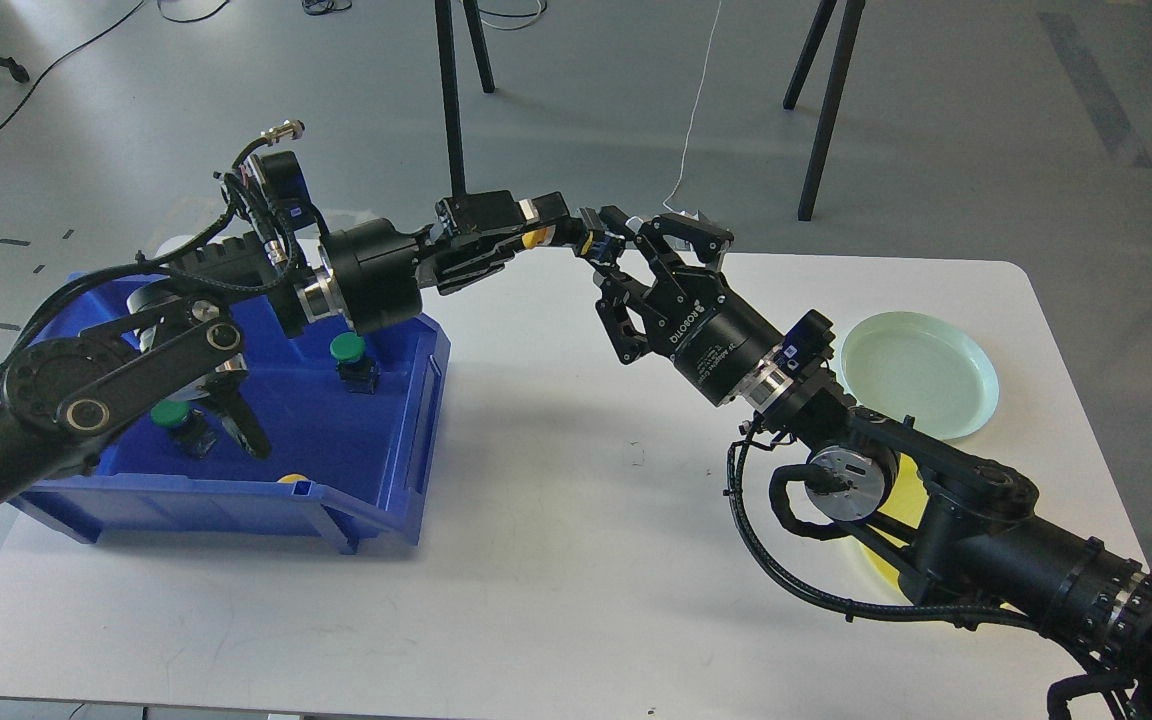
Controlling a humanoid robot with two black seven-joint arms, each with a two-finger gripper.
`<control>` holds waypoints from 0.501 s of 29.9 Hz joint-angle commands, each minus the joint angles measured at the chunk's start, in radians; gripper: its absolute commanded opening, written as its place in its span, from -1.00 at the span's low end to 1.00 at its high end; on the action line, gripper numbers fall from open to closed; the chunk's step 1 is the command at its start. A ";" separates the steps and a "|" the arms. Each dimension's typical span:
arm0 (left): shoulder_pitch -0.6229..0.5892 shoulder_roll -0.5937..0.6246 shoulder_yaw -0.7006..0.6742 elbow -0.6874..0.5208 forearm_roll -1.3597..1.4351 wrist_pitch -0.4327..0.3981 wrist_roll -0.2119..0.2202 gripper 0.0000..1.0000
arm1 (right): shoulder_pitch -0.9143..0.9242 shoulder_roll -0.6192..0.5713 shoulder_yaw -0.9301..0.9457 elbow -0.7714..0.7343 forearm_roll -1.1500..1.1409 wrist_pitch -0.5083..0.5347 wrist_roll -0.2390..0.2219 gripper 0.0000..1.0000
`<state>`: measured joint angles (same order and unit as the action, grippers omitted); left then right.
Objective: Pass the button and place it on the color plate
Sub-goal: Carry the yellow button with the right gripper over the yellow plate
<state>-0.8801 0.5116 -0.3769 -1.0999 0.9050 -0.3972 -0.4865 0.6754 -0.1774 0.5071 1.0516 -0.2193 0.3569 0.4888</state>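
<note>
Yellow-capped, the button (539, 237) was gripped in my left tool (536, 232) above the table (556, 500), presented to my right tool (641, 255), whose jaws were closed on its far end, because the green plate (976, 400) lay on the right arm's side.

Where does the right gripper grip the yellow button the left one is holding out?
On the button's dark body end, which sticks out past the left gripper toward the right gripper. It comes from the right, fingers straddling that end; the yellow cap end is already pinched.
</note>
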 commanded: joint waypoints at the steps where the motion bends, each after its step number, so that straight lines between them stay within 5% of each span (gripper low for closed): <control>1: 0.000 -0.004 -0.013 0.020 -0.063 -0.003 -0.002 0.86 | -0.002 -0.059 -0.005 0.019 -0.003 0.001 0.000 -0.99; 6: 0.000 -0.010 -0.013 0.025 -0.072 -0.002 -0.002 0.93 | -0.046 -0.189 -0.009 0.117 -0.015 -0.039 0.000 -0.99; 15: 0.010 -0.012 -0.013 0.034 -0.075 -0.002 -0.002 0.94 | -0.373 -0.742 0.007 0.516 -0.017 -0.232 0.000 -0.99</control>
<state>-0.8707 0.5006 -0.3897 -1.0670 0.8312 -0.3987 -0.4891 0.4166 -0.7772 0.5035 1.4556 -0.2375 0.1918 0.4884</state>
